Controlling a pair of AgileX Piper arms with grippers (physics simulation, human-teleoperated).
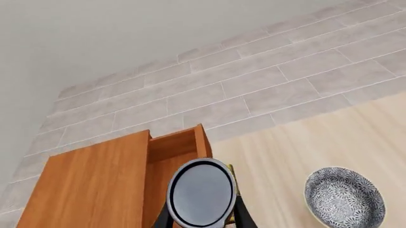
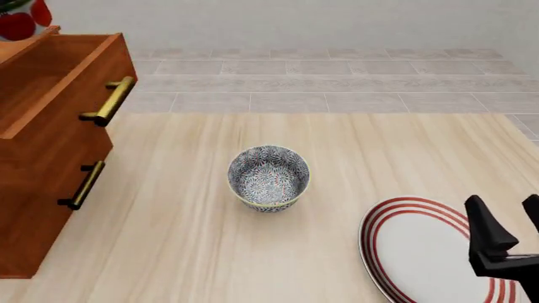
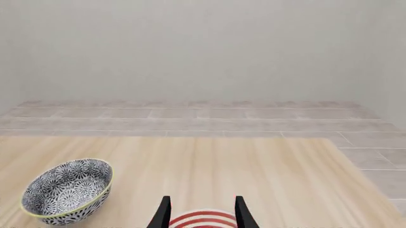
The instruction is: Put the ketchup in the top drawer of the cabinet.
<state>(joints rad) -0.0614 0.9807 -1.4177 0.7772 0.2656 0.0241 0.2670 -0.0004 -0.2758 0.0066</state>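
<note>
Red-labelled ketchup (image 2: 19, 19) is showing only at the top-left corner of the front view, above the pulled-out top drawer (image 2: 59, 69). In the left wrist view its dark glossy end (image 1: 201, 192) is filling the space between the left gripper (image 1: 203, 216) fingers, which are pinching the can over the open drawer box (image 1: 174, 147). Reddish-brown, the cabinet (image 2: 42, 208) is standing at the table's left edge, with a brass handle (image 2: 110, 101) on the top drawer and another (image 2: 82, 184) on the front below. Near the middle of the wooden table (image 2: 379, 151), a patterned blue-white bowl (image 2: 269, 178) is sitting upright. To its right, the right gripper (image 2: 505, 218) is hanging with fingers spread over a red-ringed white plate (image 2: 417, 249).
</note>
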